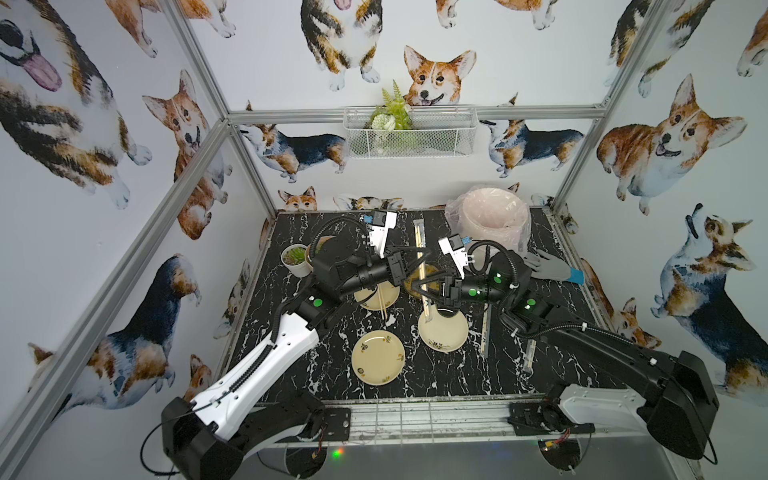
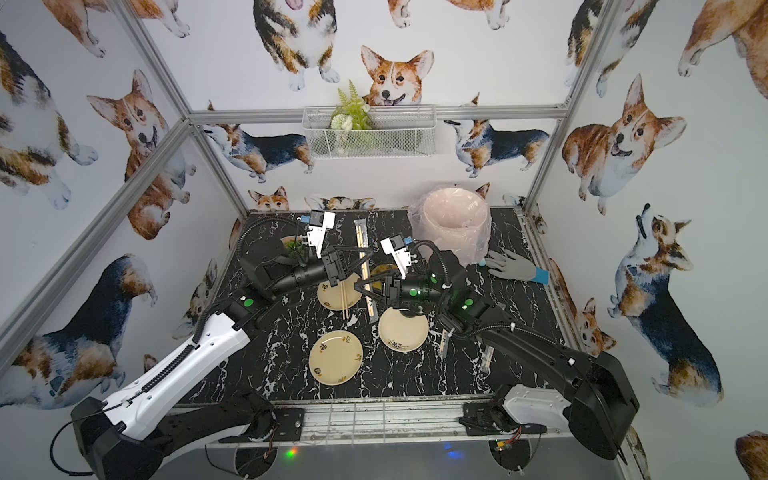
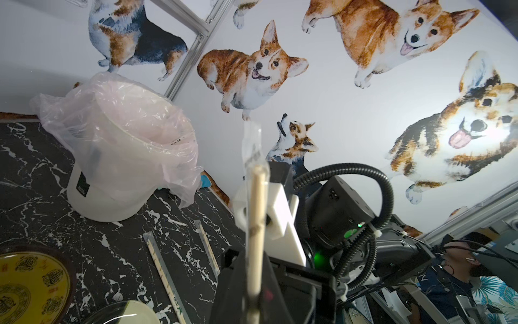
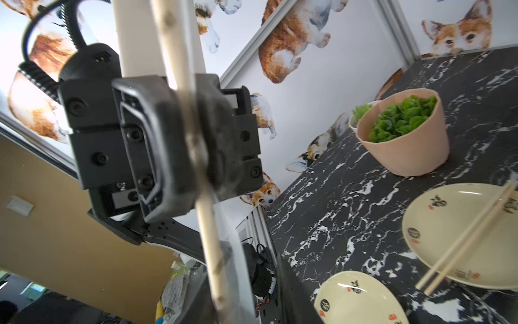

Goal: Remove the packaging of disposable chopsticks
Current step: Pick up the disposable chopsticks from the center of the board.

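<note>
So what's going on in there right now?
One pair of chopsticks is up in mid-air. The left fingers are shut on the wood. The sleeve still covers the other end, by the right fingers, whose grip is unclear. A bare pair lies on a plate, and two wrapped pairs wait on the table.
</note>
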